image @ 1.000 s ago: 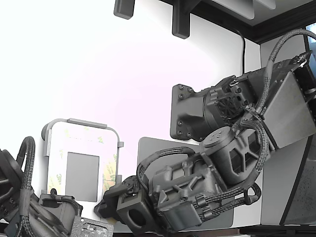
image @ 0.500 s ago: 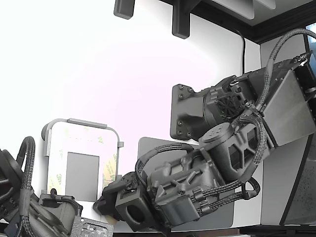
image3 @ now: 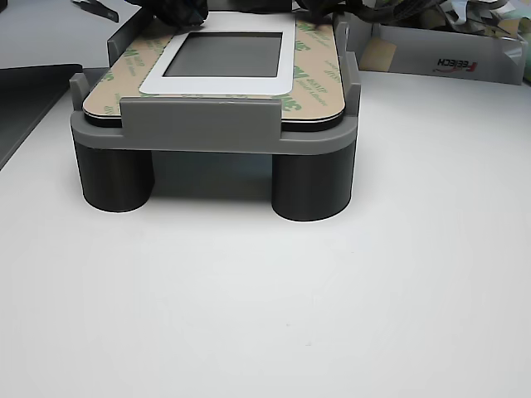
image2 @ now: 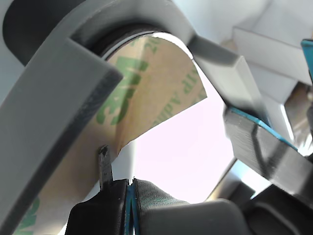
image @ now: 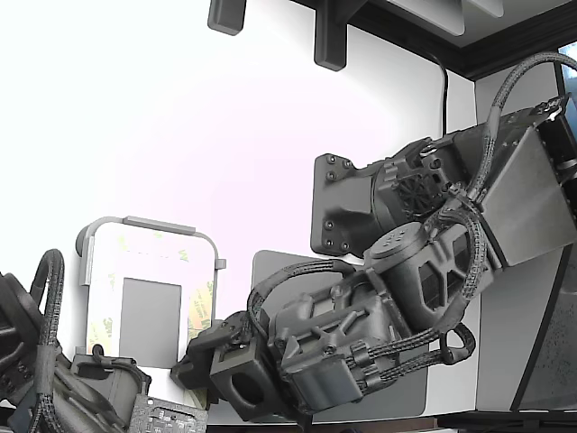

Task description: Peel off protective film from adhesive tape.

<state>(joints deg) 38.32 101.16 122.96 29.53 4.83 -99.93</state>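
The white plate with its grey square (image: 150, 320) sits in a grey frame (image: 144, 223). Tan protective film (image: 200, 307) with green print runs along its edges and covers the adhesive tape, which does not show apart from it. My gripper (image: 192, 365) is at the plate's lower right corner in the exterior view. In the wrist view the film (image2: 161, 93) lies flat at the corner. A thin metal tip sticks out by my gripper (image2: 128, 188), whose fingers (image2: 100, 210) are shut together. The other view shows the film (image3: 314, 79) lying flat along the plate's near sides.
A second arm (image: 54, 370) sits at the exterior view's lower left, close to the frame. A grey mat (image: 270, 271) lies under my arm. In the other view the frame (image3: 207, 124) stands on dark round legs and a white box (image3: 448, 54) sits at the back right.
My arm has shifted slightly upward in the exterior view. The gripper stays at the plate's corner.
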